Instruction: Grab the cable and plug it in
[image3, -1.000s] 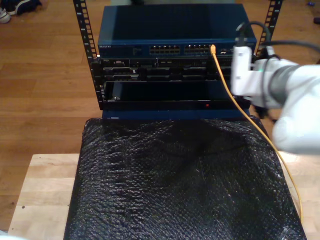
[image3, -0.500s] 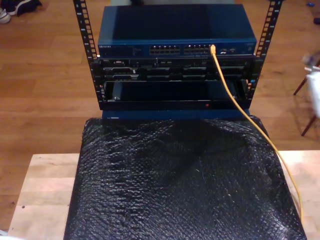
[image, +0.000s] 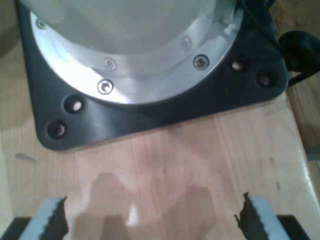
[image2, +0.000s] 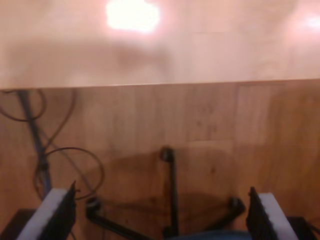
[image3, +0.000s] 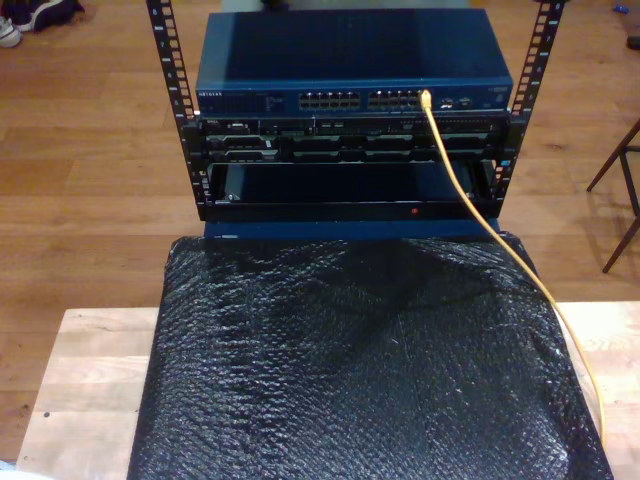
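Cable (image3: 480, 215): sitting plugged into the blue switch (image3: 350, 60)
My first gripper (image: 150, 220): hanging spread, empty
My second gripper (image2: 162, 212): hanging spread, empty

We find almost nothing legible here. The blue network switch (image3: 350, 62) at the top of the rack (image3: 350, 150) carries a small pale marking at the end of its front face toward the exterior view's left, just beside the ports, but the letters are too small and blurred for us to read. Tiny pale marks also sit on the dark panels below it, equally unreadable. We see no readable text, number or sign in either wrist view.
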